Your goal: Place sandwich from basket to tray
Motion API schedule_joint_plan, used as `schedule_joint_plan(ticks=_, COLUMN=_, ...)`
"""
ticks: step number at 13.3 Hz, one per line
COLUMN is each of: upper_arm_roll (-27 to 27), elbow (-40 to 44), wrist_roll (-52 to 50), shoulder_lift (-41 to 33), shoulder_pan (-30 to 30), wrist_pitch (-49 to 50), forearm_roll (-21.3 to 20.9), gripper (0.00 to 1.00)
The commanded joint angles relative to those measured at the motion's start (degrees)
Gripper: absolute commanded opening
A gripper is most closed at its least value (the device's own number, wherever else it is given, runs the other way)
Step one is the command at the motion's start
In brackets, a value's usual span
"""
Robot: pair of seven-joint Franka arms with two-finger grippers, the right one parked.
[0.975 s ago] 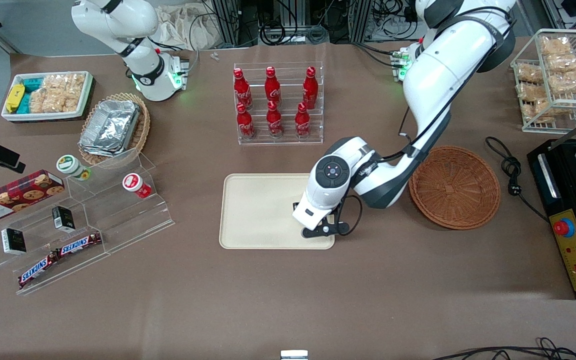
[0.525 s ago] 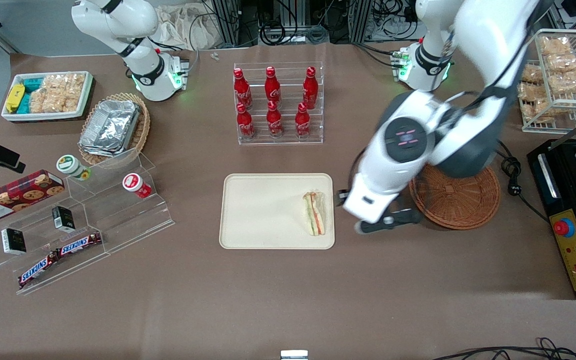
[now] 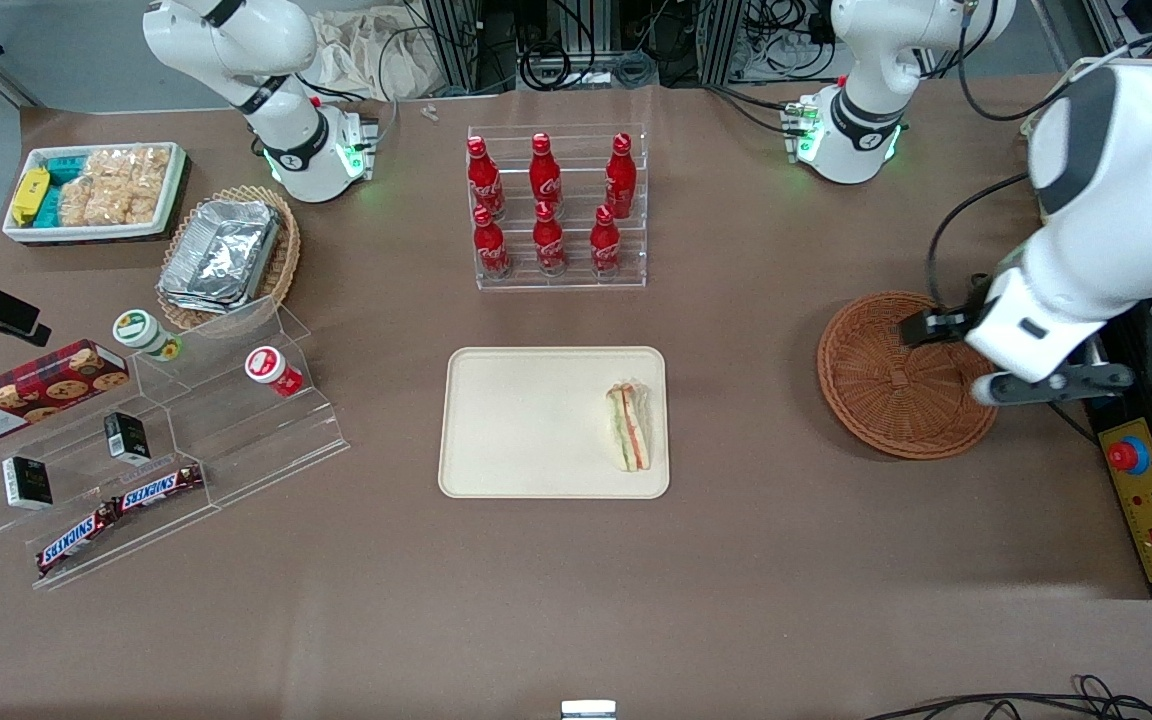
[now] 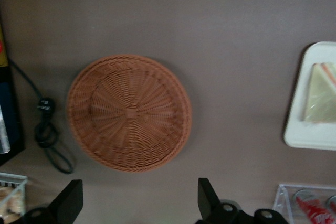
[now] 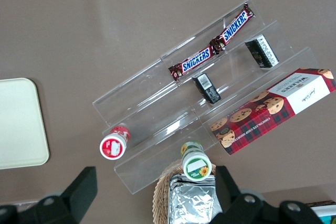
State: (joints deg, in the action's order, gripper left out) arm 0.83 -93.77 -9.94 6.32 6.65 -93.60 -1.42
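One sandwich (image 3: 630,427) lies on tray (image 3: 526,425); hand (image 4: 139,199) spread wide, holding nothing, above empty basket (image 3: 886,385).

Six red bottles (image 3: 548,205), acrylic rack (image 3: 556,275)

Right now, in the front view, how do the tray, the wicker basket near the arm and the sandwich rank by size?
Largest to smallest:
1. cream tray
2. reddish-brown wicker basket
3. sandwich, lying on the tray

The gripper hangs open above the basket's rim, holding nothing.
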Motion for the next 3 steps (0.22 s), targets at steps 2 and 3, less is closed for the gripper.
schedule_joint_plan(ticks=2, upper_arm_roll=-2.1, elbow=3.1, wrist_roll=3.8, shoulder_lift=1.9, shoulder_pan=1.6, wrist_pitch=1.2, forearm_roll=-3.6, gripper=0.99)
schedule_joint_plan(ticks=3, upper_arm_roll=-2.0, elbow=5.3, wrist_roll=3.6, shoulder_lift=3.3, shoulder_pan=1.6, wrist_pitch=2.5, forearm_roll=-3.2, gripper=0.99)
